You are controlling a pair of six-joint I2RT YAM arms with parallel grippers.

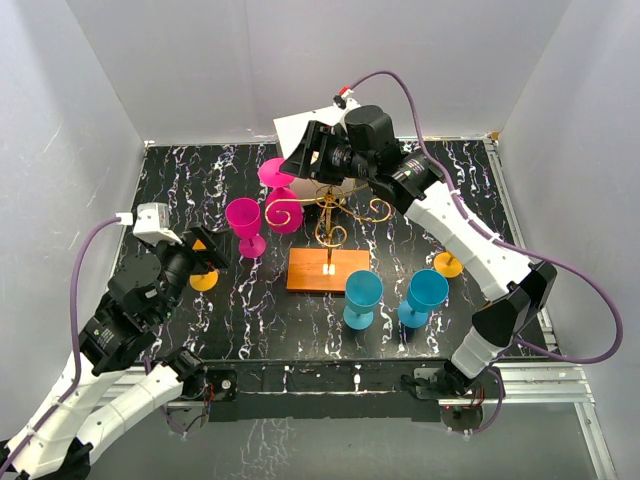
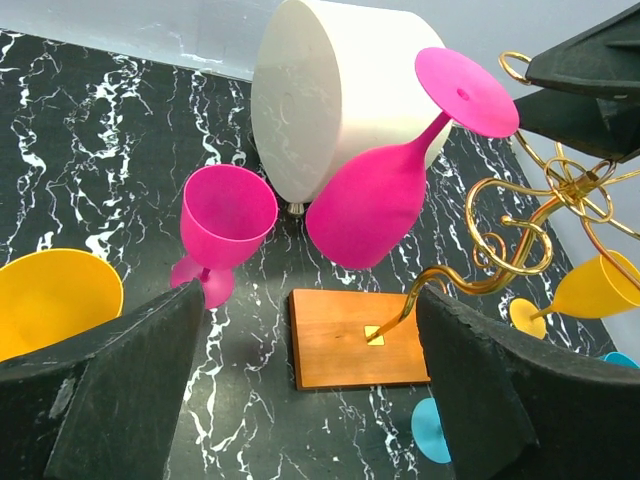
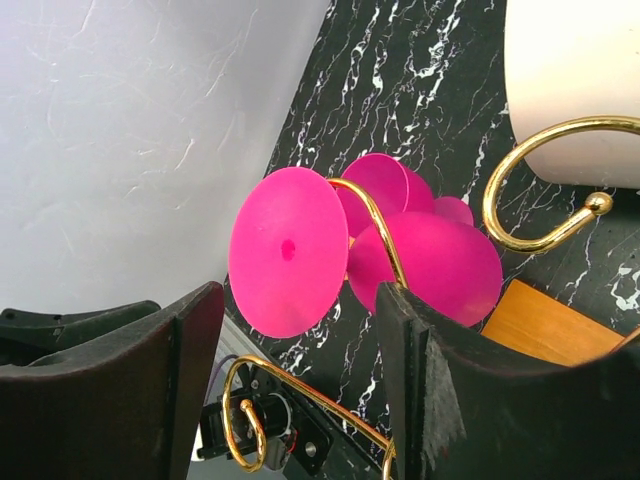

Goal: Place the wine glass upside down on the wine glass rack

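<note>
A pink wine glass hangs upside down and tilted on the left scroll arm of the gold wire rack. The rack stands on an orange-brown wooden base. In the right wrist view the glass's foot faces me, its bowl behind a gold arm. My right gripper is open and empty just behind the glass, which lies a little beyond its fingers. My left gripper is open and empty at the left, facing the rack base and the hanging glass.
A second pink glass stands upright left of the rack. A yellow glass sits by my left gripper, another right of the rack. Two blue glasses stand in front. A white cylinder box stands behind.
</note>
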